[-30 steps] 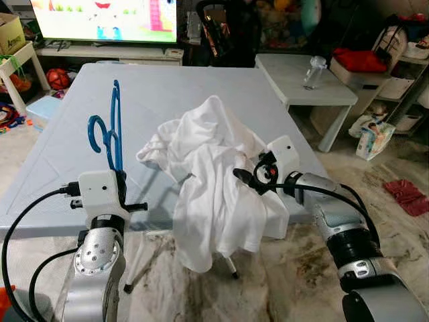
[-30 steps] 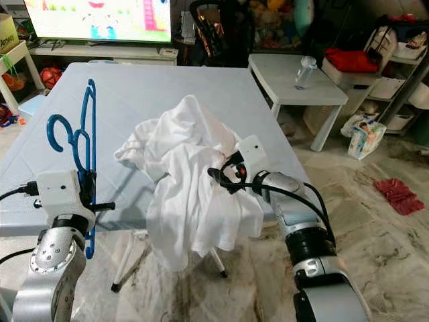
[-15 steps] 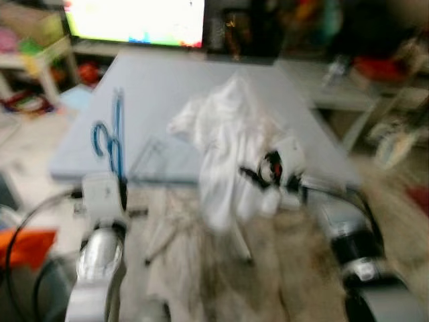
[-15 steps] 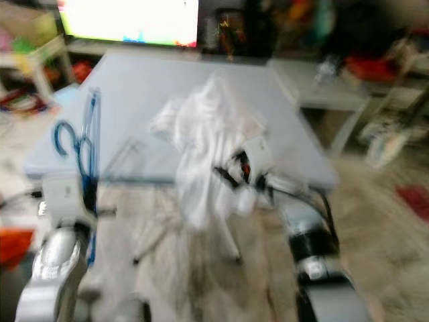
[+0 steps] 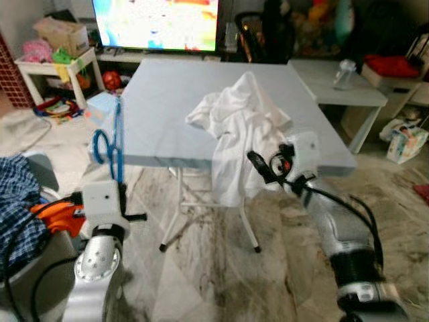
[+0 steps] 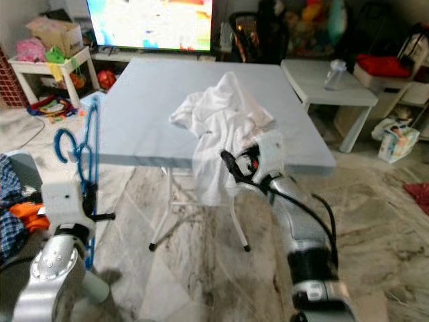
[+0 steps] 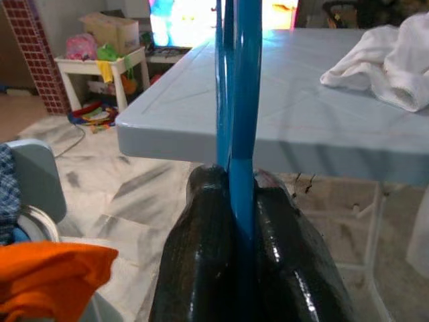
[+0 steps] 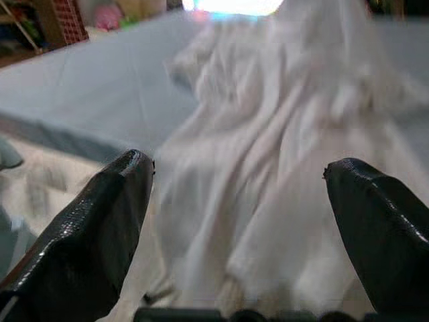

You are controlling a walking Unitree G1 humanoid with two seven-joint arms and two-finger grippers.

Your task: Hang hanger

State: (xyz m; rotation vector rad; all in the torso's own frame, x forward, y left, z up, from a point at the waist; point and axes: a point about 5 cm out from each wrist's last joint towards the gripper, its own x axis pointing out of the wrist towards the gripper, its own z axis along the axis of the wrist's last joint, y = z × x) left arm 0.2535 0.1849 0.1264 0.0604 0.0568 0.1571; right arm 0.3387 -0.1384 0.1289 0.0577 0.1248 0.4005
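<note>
A blue plastic hanger (image 5: 115,137) stands on end with its hook pointing left, and my left gripper (image 7: 238,201) is shut on its lower bar. It is held in front of the table's left corner. A crumpled white shirt (image 5: 238,124) lies on the light blue folding table (image 5: 161,100) and hangs over its front edge. My right gripper (image 5: 263,168) is open with nothing between its fingers (image 8: 94,221). It is just in front of the hanging part of the shirt, and I cannot tell whether it touches the cloth.
A small white table (image 5: 335,90) with a clear bottle (image 5: 345,72) stands at the back right, and a bright TV (image 5: 157,23) is behind. A white shelf (image 5: 57,64) with toys is at the left. Blue checked and orange clothes (image 5: 27,215) lie at my near left.
The camera has pulled back from the table, whose legs and the floor under it now show. My left gripper still holds the hanger and the right one stays open by the shirt.
</note>
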